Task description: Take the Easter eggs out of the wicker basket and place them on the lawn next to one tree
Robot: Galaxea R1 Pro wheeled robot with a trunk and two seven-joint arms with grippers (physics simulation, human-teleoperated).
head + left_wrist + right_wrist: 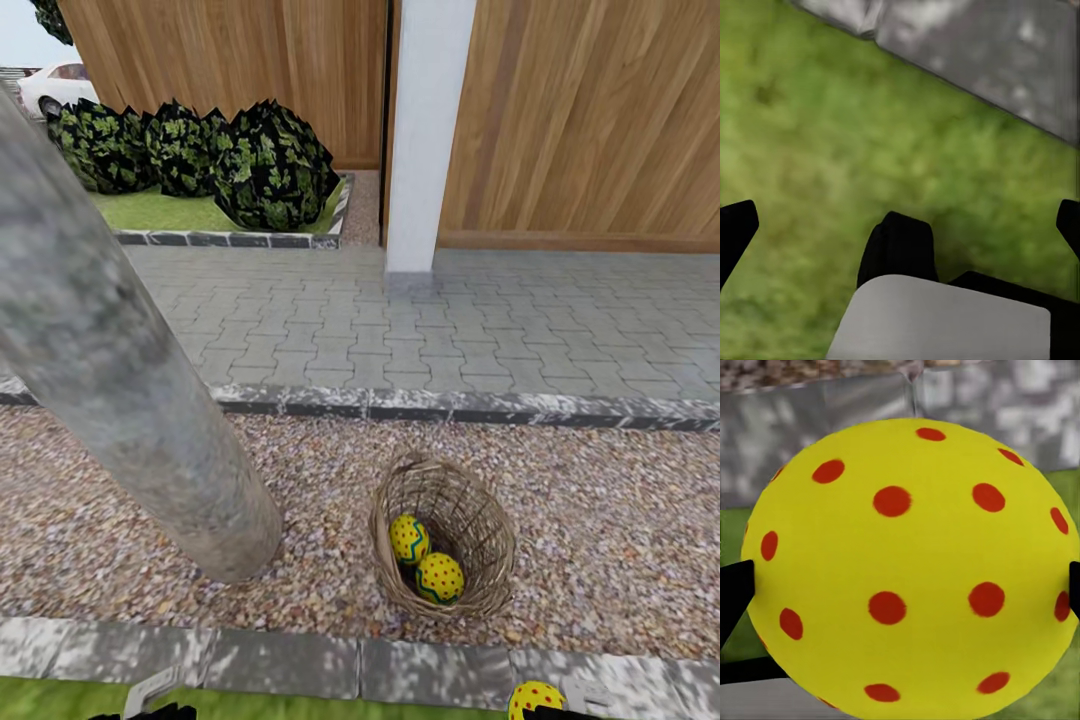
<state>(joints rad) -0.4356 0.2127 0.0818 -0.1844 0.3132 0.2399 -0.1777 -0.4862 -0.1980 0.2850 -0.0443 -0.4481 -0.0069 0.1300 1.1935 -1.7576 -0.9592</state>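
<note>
The wicker basket [478, 520] lies tipped on the pebble gravel strip, with two Easter eggs [408, 538] [439, 578] inside it. To its left, a thick grey tree [120, 370] trunk rises from the gravel. A third yellow egg with red dots [535, 698] [907, 562] shows at the head view's bottom edge, over the kerb, and my right gripper [904, 589] is shut on it. My left gripper [902, 225] hangs open over the lawn [832, 150] with nothing between its fingers.
A grey stone kerb [300, 662] separates the lawn strip [300, 705] from the gravel [620, 540]. Beyond the gravel lie grey paving [450, 320], a white post [425, 130], a wooden fence [580, 110] and dark shrubs [270, 165].
</note>
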